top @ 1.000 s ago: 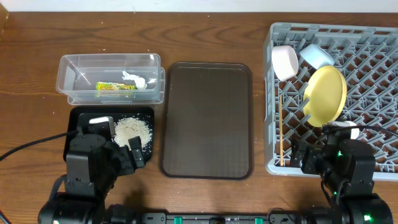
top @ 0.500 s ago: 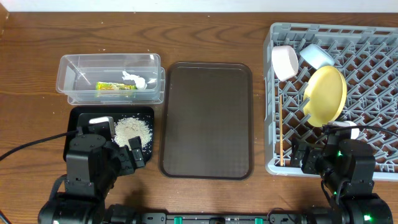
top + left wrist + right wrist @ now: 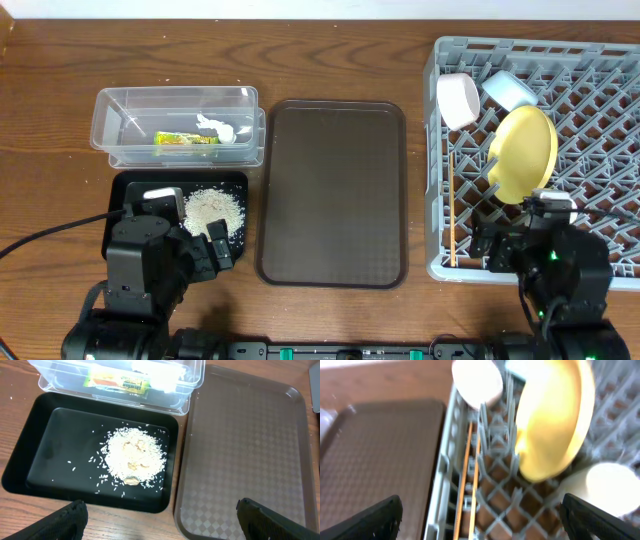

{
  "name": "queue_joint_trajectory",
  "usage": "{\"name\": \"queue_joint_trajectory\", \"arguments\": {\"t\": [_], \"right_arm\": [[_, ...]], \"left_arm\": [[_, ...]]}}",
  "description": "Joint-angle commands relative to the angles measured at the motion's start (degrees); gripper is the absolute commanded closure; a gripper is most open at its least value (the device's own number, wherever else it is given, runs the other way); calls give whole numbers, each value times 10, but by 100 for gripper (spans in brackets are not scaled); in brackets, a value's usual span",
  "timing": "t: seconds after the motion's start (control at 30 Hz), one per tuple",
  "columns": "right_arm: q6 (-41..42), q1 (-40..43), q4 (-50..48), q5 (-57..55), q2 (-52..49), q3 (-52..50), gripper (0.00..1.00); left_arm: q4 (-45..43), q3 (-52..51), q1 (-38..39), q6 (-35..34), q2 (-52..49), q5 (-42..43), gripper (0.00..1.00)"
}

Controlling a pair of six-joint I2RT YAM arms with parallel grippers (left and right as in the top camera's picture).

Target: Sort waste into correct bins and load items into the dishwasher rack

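Note:
The clear tub (image 3: 125,120) holds the snack wrapper (image 3: 187,139) and white tissue (image 3: 222,129). The black tray (image 3: 135,190) holds the rice scraps (image 3: 215,208), which also show in the left wrist view (image 3: 134,455). The grey rack (image 3: 600,110) holds the pinkish-white bowl (image 3: 458,100), blue bowl (image 3: 510,90), yellow plate (image 3: 525,153) and chopsticks (image 3: 452,215). The cup (image 3: 615,487) lies in front of the plate, to its right. My left gripper (image 3: 165,527) is open and empty over the black tray's near edge. My right gripper (image 3: 480,525) is open and empty above the rack's near left corner.
The large brown serving tray (image 3: 333,190) lies between the bins and the rack, with nothing on it. The rack's left wall (image 3: 445,485) runs just beside the chopsticks (image 3: 470,475). The right wrist view is blurred.
My right arm has shifted slightly toward the rack and now covers most of the cup in the overhead view. The left arm has not moved.

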State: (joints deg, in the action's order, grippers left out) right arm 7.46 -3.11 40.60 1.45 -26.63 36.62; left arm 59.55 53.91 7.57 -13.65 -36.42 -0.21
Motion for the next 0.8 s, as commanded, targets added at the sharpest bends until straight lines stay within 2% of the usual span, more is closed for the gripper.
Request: {"name": "queue_joint_trajectory", "arguments": {"t": [0.0, 0.4, 0.6, 0.77], "right_arm": [[-31, 4, -32, -6, 43, -31, 1], [-30, 4, -320, 5, 226, -253, 1], [-36, 5, -447, 5, 263, -351, 1], [-39, 5, -375, 23, 263, -363, 1]], "left_arm": [[0, -5, 1, -1, 2, -4, 2], [0, -5, 1, -1, 2, -4, 2], [0, -5, 1, -1, 2, -4, 2], [0, -5, 1, -1, 2, -4, 2]]}}
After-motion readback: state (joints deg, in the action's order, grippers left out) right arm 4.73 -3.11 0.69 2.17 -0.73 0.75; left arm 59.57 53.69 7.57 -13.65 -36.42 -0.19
